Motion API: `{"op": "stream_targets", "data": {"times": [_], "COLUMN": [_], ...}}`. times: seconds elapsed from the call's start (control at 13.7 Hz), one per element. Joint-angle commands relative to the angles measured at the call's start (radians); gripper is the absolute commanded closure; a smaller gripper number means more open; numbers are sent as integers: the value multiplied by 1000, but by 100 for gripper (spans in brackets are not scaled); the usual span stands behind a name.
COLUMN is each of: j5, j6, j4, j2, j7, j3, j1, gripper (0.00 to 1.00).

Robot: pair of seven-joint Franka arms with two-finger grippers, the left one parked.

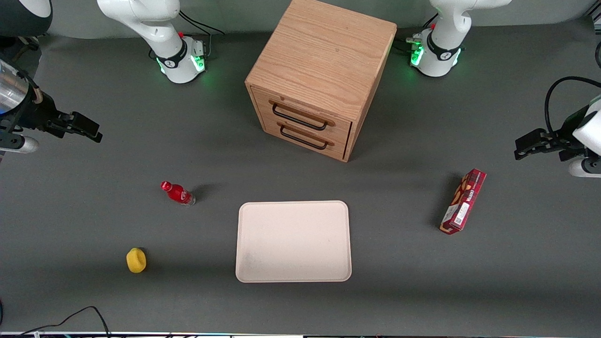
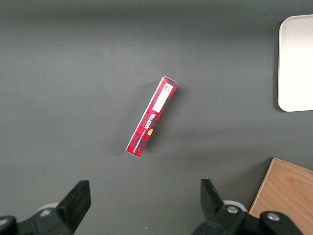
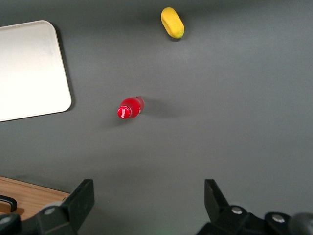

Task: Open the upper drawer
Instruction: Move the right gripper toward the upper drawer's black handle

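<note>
The right arm's gripper (image 1: 80, 126) hangs high at the working arm's end of the table, fingers spread wide with nothing between them. The upper drawer (image 1: 303, 112) sits shut in the oak cabinet (image 1: 324, 56), well apart from the gripper, toward the middle of the table and at about the same depth from the front camera. Its black bar handle (image 1: 299, 119) runs along the drawer front, slanting slightly (the lower drawer's handle (image 1: 303, 138) lies just beneath it). In the wrist view only a cabinet corner (image 3: 29, 198) shows, probably its front edge. The gripper must travel sideways to meet that bar.
</note>
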Motion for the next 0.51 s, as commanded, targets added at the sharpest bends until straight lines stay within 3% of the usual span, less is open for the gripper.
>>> {"op": "stream_targets", "data": {"times": [0.0, 0.29, 0.44], "j5": [-16, -13, -5], "j6": [-7, -5, -4], "j4": [5, 13, 34], "j2": [-5, 1, 14], "j7": [-19, -19, -17], "j3": [-11, 6, 68], "j1": [13, 25, 22], "gripper": [0, 0, 0]}}
